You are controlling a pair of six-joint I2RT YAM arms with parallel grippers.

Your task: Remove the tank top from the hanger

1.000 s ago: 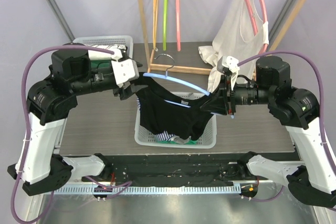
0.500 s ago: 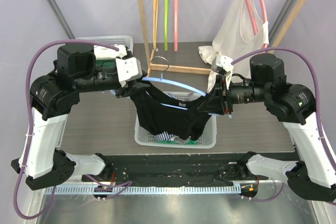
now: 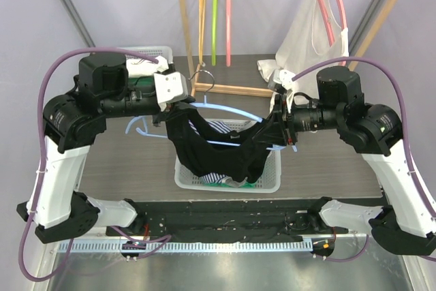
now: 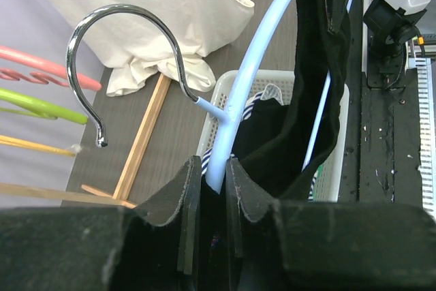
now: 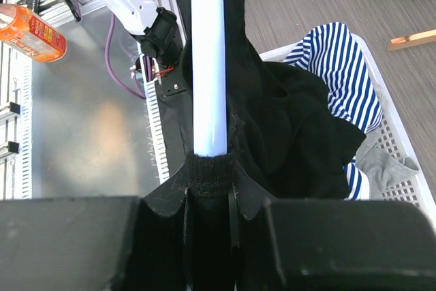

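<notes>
Left gripper (image 4: pixel 212 175) clamps hanger (image 4: pixel 262 66) neck, anchoring; right gripper (image 5: pixel 210 176) pinches tank top (image 5: pixel 286 134) strap at arm end (over basket (image 3: pixel 274 175)), likely for peel-off.

The hanger (image 3: pixel 231 109) hung above the basket (image 3: pixel 269 185), which sat mid-tabletop (image 3: pixel 116 161), with the tank top (image 3: pixel 218 155) draped from it down toward the basket. Behind them stood the rack (image 3: pixel 231 90); a second basket (image 3: pixel 136 51) lay at its left.

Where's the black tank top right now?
In the top view, the black tank top hangs mid-table on the blue hanger, stretched between the left gripper and right gripper, directly above the white basket.
</notes>
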